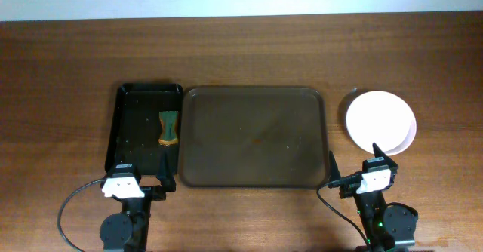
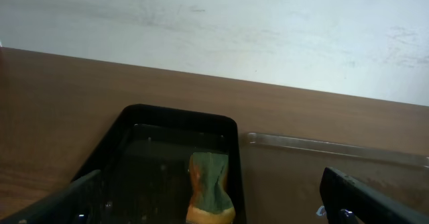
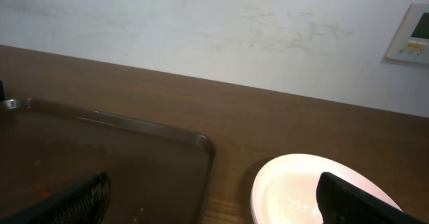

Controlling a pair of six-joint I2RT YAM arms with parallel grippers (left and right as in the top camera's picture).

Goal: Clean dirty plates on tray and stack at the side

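Plates (image 1: 381, 120): round, clean white, stacked; centre right of frame, just beside tray (image 1: 226, 116).
Tray: brown, faint orange specks.
Left gripper (image 1: 143, 170), right gripper (image 1: 355, 165): spread wide, holding nothing.

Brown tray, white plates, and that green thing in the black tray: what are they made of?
Brown tray: probably plastic, with a dull sheen and a moulded rounded rim. Plates: glossy white, ceramic or melamine; the look leaves it open. Green thing: likely a sponge, matte green face over a yellow-orange layer.
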